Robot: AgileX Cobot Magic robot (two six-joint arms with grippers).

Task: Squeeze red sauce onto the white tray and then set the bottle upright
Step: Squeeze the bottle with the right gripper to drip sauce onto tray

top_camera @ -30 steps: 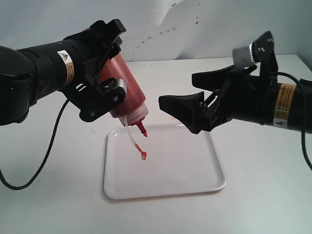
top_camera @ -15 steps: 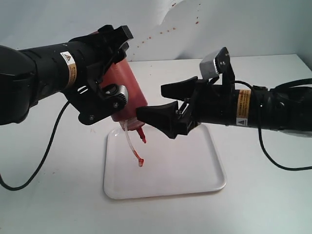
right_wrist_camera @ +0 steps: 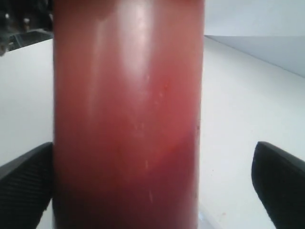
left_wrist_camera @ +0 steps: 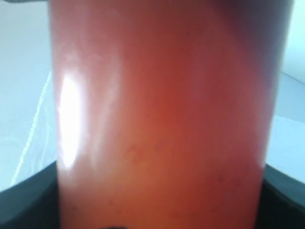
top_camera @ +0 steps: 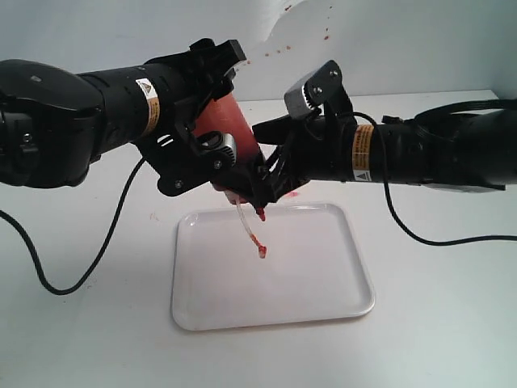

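Observation:
The bottle (top_camera: 232, 128) hangs tilted over the white tray (top_camera: 323, 279), nozzle (top_camera: 260, 215) pointing down. My left gripper (top_camera: 212, 155) is shut on its body, and the red wall of the bottle (left_wrist_camera: 162, 119) fills the left wrist view. A thin strand hangs from the nozzle end with a small blob of red sauce (top_camera: 261, 252) at its tip, above the tray. My right gripper (top_camera: 262, 179) is open and straddles the bottle (right_wrist_camera: 126, 114) near its lower end. One of its fingers (right_wrist_camera: 24, 188) sits close beside the bottle, and the other finger (right_wrist_camera: 281, 183) stands well apart.
Red specks (top_camera: 275, 50) dot the pale back wall. A faint pinkish smear (top_camera: 153, 216) marks the white table left of the tray. The left arm's black cable (top_camera: 97, 259) loops over the table at the left, and the right arm's cable (top_camera: 452, 240) trails at the right.
My right arm has moved left, and its open jaws have come around the bottle. My left arm has carried the bottle slightly right. The strand and the blob at its tip hang further right above the tray.

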